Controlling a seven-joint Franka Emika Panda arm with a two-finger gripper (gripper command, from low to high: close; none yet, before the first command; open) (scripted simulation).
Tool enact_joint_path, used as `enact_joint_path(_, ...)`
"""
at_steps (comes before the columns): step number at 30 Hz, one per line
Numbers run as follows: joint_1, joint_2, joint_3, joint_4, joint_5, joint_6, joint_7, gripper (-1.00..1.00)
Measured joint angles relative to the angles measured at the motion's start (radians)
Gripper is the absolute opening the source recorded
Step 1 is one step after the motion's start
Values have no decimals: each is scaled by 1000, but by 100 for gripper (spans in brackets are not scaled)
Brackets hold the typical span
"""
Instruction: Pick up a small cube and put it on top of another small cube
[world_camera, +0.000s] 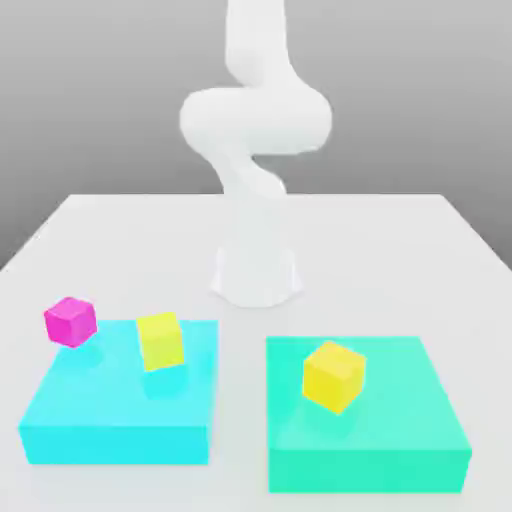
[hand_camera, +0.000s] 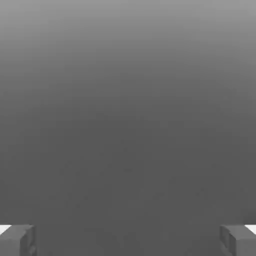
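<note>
Three small cubes are in the exterior view. A magenta cube (world_camera: 70, 321) sits tilted over the back left corner of a cyan platform (world_camera: 118, 428). A lime-yellow cube (world_camera: 160, 341) hangs tilted just above the same platform, with its shadow underneath. A yellow cube (world_camera: 333, 376) is tilted over a teal platform (world_camera: 368, 450) on the exterior view's right. My gripper (hand_camera: 128, 241) is open, its two grey fingertips (hand_camera: 18, 240) far apart with nothing between them. The hand view faces a plain grey background.
The white arm (world_camera: 255, 130) rises from its base (world_camera: 256, 275) at the middle of the white table (world_camera: 400, 250), behind the two platforms. A narrow strip of table separates the platforms.
</note>
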Motion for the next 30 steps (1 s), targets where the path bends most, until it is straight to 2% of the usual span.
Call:
enact_joint_path(17, -197, 622, -60, 143, -25, 104, 343, 0)
enact_joint_path(30, -318, 1097, -128, 252, 75, 182, 523, 0)
